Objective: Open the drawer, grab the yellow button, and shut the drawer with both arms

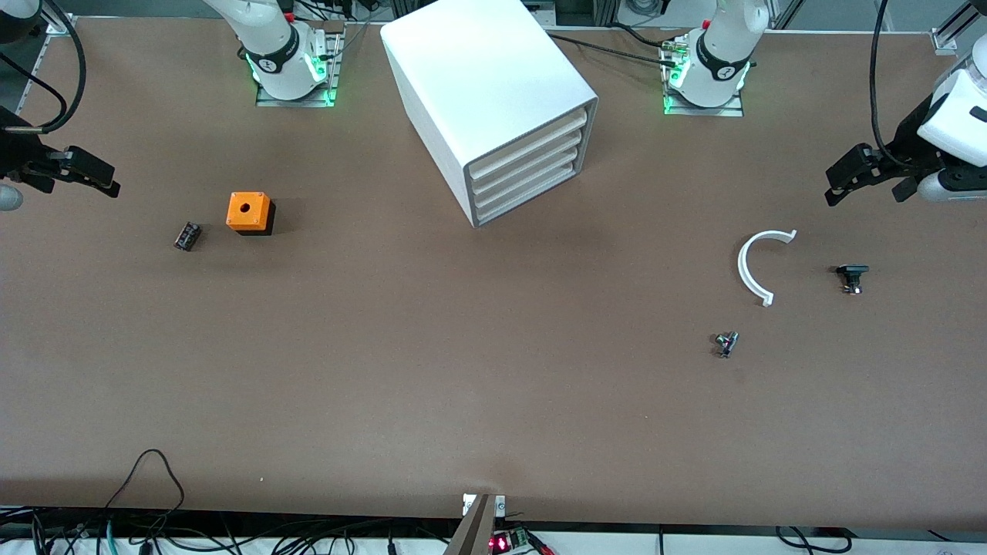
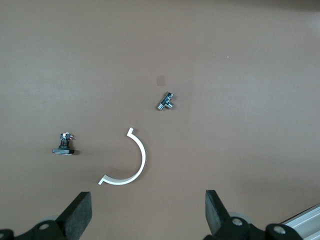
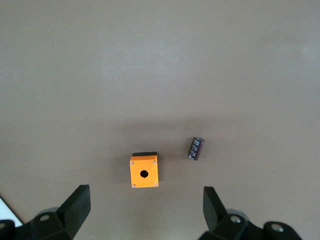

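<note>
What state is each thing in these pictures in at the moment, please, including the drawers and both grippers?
drawer: shut, flush with the three below it in the cabinet.
left gripper: open, holding nothing, above the white curved piece.
right gripper: open, holding nothing, above the orange cube.
orange cube: upright on the table, hole facing up.
button: on the table, beside the white curved piece.

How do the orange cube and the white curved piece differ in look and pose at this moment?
The orange cube is a solid block with a round hole in its top and a dark base; the white curved piece is a thin open arc lying flat. The cube sits toward the right arm's end of the table, the arc toward the left arm's end. Both rest on the table, untouched; the right gripper and left gripper hang open above them.
</note>
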